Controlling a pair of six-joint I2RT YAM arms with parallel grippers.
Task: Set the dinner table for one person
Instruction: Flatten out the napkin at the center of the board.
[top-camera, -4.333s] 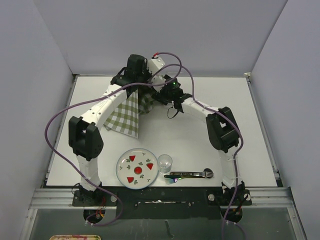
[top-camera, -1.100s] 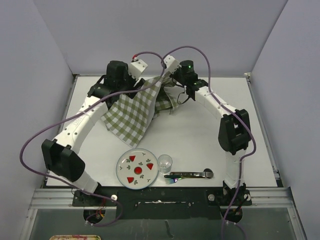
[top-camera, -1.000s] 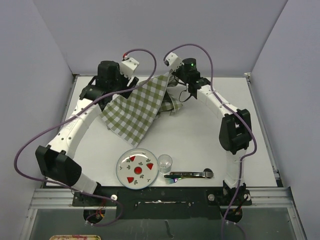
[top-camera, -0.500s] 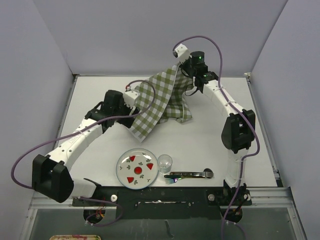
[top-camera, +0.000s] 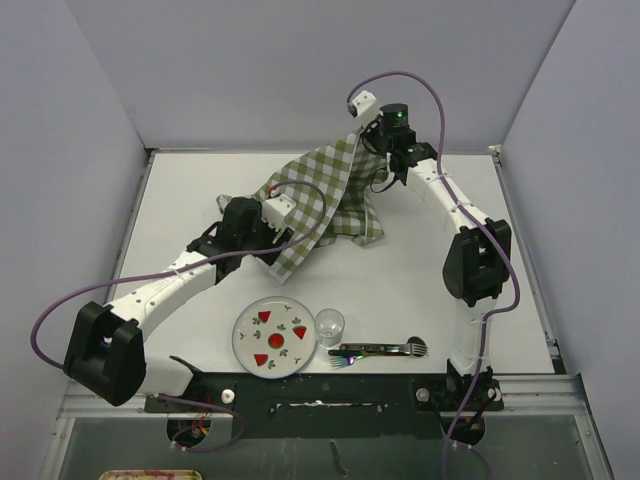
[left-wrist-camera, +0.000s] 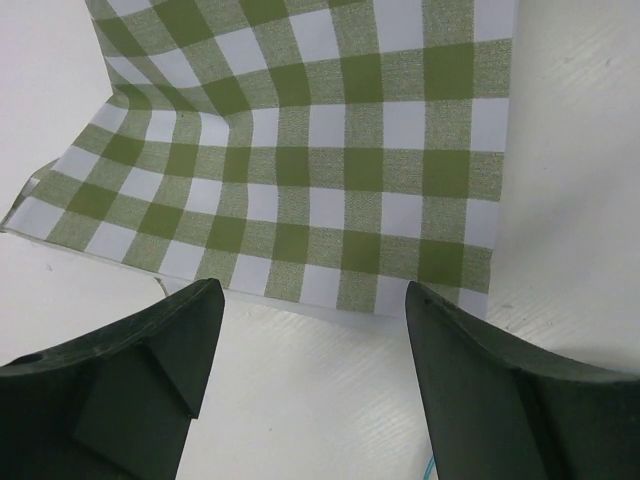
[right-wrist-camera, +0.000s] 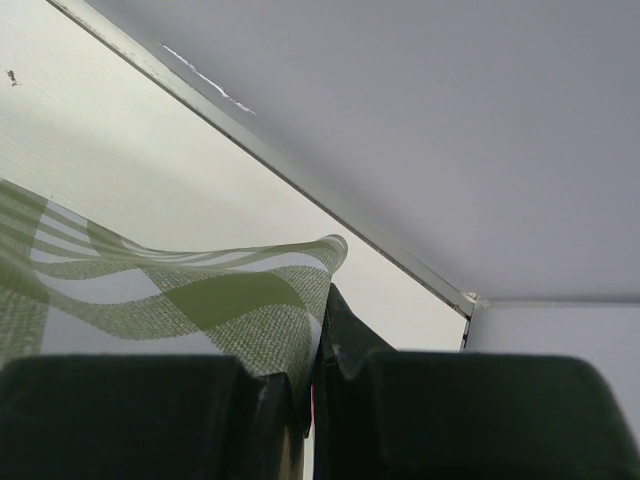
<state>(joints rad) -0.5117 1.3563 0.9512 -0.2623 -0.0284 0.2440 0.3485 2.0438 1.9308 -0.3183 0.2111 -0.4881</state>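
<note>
A green-and-white checked cloth (top-camera: 322, 205) hangs from my right gripper (top-camera: 365, 133), which is raised over the far side of the dinner table (top-camera: 180, 185). In the right wrist view the right gripper (right-wrist-camera: 322, 300) is shut on a corner of the cloth (right-wrist-camera: 215, 300). The cloth's lower end drapes onto the tabletop. My left gripper (top-camera: 268, 243) sits low at the cloth's near-left edge. In the left wrist view the left gripper (left-wrist-camera: 312, 292) is open and empty, with the cloth's hem (left-wrist-camera: 330, 200) lying just ahead of its fingers (left-wrist-camera: 160, 345).
Near the front edge lie a white plate with red and green motifs (top-camera: 271, 339), a small clear glass (top-camera: 330, 325) to its right, and a fork and spoon (top-camera: 378, 350) laid side by side. Grey walls enclose the table on three sides.
My left arm has swung from the middle of the table's far side down along the cloth's left edge, its jaws open. The right gripper has lifted its cloth corner up and to the right.
</note>
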